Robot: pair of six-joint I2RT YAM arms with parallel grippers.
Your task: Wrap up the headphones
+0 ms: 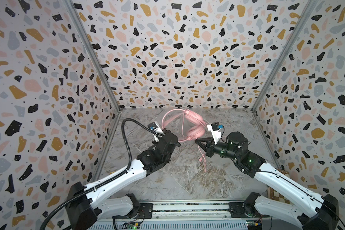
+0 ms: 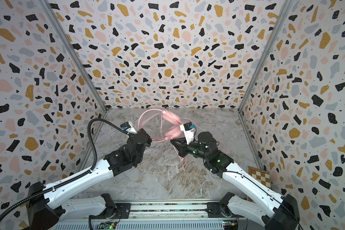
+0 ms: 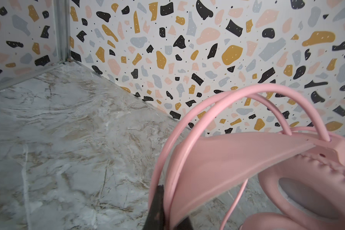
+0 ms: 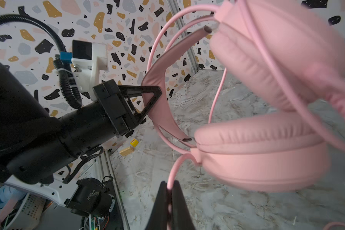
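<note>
the pink headphones [image 1: 195, 130] are held in the air above the rear middle of the marble worktop [image 1: 167, 179], between two robot arms. the left jaws are seen fully closed on the thin double-wire headband [image 4: 161, 115]. the right jaws are pinched tight on the thin pink cable [image 4: 172, 173], just beside the lower earcup [image 4: 261, 155]. the rest of the cable is seen hanging down to the worktop, unwound. one strand is seen crossing the upper earcup [image 4: 277, 59], so the winding is judged barely begun. next, the cable would need to be carried round the headset in loops while the headband is gripped steady. the earcups are shown round, padded and slightly blurred.
</note>
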